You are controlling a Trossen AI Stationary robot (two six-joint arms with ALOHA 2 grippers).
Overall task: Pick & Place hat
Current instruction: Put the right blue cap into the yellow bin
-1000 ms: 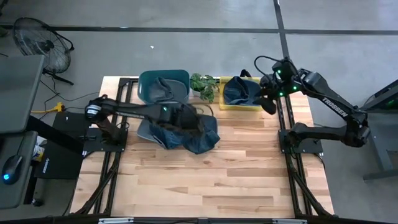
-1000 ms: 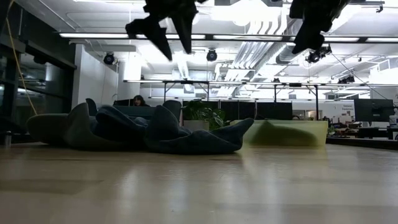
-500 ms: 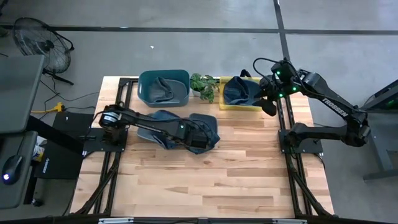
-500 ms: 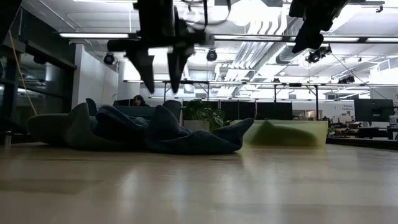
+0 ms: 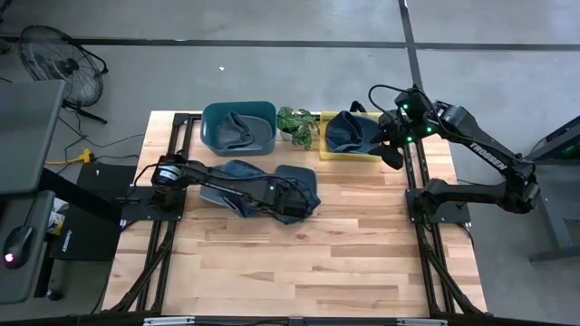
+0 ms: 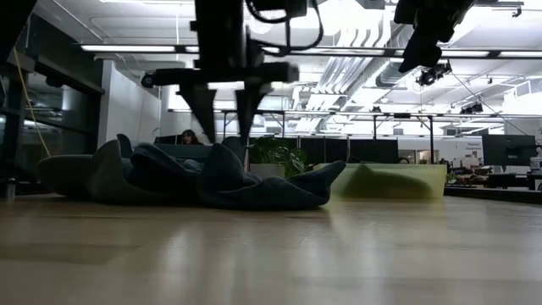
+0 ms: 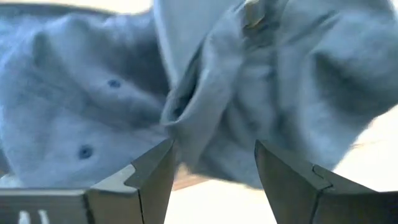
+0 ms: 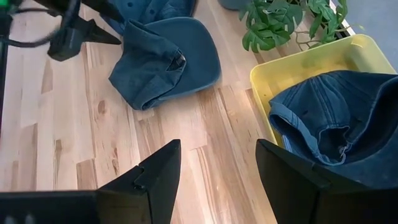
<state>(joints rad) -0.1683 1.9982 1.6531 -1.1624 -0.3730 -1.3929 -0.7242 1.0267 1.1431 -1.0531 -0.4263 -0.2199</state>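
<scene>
Left hand (image 6: 227,106) dropped from high above hats (image 5: 272,186) to just over pile on table (image 5: 308,254), fingers open, nothing held yet. Grasp looked next. Right hand (image 5: 391,152) unchanged, open, empty, beside yellow bin (image 5: 349,156) holding one hat (image 8: 336,118). Another in teal bin (image 5: 237,127).

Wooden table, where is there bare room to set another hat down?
The wooden table is bare across its whole near half, below the blue denim hats. It is crowded at the far edge: teal bin, green plant, yellow bin, with the left gripper over the hats.
</scene>
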